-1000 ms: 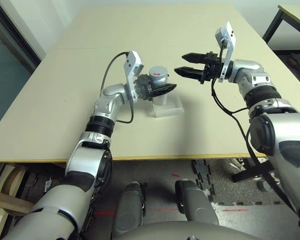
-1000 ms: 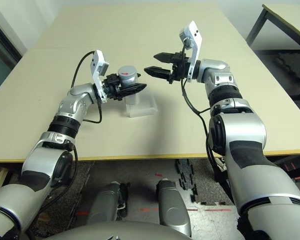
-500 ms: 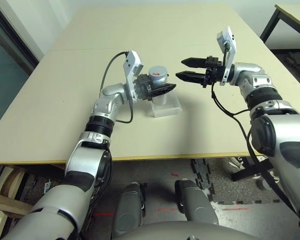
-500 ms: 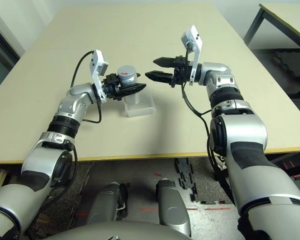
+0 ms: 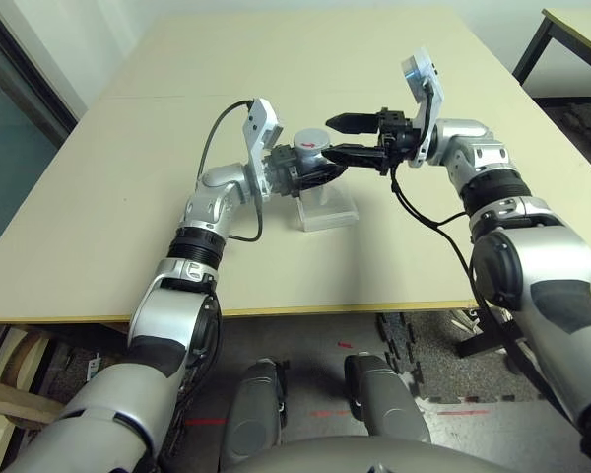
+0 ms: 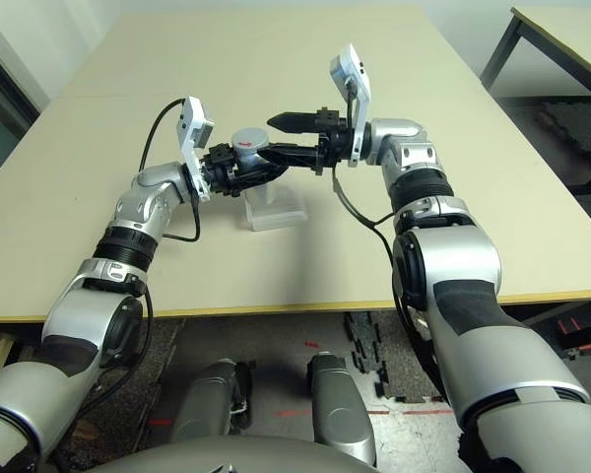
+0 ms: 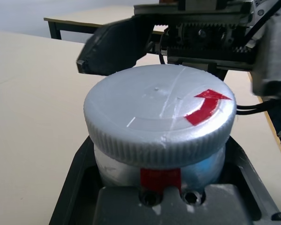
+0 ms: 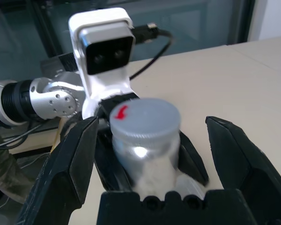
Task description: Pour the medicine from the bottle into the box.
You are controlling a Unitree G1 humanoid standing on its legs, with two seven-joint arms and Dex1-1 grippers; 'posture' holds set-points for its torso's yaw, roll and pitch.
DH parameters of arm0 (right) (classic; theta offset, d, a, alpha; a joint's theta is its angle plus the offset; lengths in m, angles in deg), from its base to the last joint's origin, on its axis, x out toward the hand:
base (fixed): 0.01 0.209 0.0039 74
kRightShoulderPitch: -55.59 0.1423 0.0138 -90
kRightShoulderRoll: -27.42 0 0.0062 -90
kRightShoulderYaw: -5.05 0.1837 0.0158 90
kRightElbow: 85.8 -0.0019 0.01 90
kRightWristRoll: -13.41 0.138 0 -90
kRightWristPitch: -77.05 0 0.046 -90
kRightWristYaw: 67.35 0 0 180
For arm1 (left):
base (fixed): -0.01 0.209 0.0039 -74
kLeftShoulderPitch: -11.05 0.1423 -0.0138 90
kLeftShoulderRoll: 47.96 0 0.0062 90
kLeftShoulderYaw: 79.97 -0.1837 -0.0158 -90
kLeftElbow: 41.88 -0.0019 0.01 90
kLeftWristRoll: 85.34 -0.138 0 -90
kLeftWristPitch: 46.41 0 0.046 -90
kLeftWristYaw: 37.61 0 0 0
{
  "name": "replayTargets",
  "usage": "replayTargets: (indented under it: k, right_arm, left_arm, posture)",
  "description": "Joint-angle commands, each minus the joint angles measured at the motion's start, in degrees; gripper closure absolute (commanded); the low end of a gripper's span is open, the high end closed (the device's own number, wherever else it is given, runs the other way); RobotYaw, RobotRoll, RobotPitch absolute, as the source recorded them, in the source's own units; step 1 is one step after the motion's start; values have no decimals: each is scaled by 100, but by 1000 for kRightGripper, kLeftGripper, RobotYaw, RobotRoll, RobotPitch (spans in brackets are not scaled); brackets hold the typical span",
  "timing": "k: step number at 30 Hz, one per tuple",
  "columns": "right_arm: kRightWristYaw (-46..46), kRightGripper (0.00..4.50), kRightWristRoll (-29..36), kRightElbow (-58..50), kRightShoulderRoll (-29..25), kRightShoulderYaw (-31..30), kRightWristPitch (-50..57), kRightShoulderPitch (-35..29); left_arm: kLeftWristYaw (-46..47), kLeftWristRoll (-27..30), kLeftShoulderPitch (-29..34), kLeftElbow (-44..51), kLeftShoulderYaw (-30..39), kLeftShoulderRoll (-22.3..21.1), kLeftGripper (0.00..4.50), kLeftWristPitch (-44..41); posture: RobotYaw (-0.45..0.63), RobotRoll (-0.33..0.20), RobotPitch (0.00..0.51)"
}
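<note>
There is one bottle (image 5: 310,150), and it carries one grey cap (image 7: 160,112) with one red arrow on top. One clear plastic box (image 5: 327,211) sits on the table. Two robot arms show, each ending in one gripper, so two grippers in all: the left gripper (image 5: 320,175) and the right gripper (image 5: 343,136). Two tables are in view: the large beige table (image 5: 128,197) and a second table (image 5: 576,25) at the far right.
</note>
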Motion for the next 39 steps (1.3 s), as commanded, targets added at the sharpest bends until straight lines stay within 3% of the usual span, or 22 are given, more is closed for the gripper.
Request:
replayTargets:
  k: [1, 20, 23, 27, 39]
  right_arm:
    - [-2, 0, -12, -72, 79, -105, -8, 117]
    - [314, 0, -187, 52, 248, -311, -294, 121]
    - [324, 619, -189, 57, 252, -322, -319, 115]
    - [320, 1890, -163, 54, 249, -317, -312, 113]
    - [367, 1917, 551, -64, 221, 297, 542, 173]
  left_arm:
    - [-65, -41, -69, -63, -7, 1, 1780, 53]
    - [-61, -38, -48, -31, -19, 8, 1780, 58]
    - [-61, -34, -43, -24, -17, 7, 1780, 56]
    - [-61, -32, -38, -16, -18, 8, 1780, 49]
    - [-44, -32, -16, -12, -14, 12, 1780, 53]
  posture:
    - [-195, 0, 81]
    - [-185, 0, 81]
    - [-184, 0, 81]
    - [-184, 0, 81]
    - [-184, 0, 75]
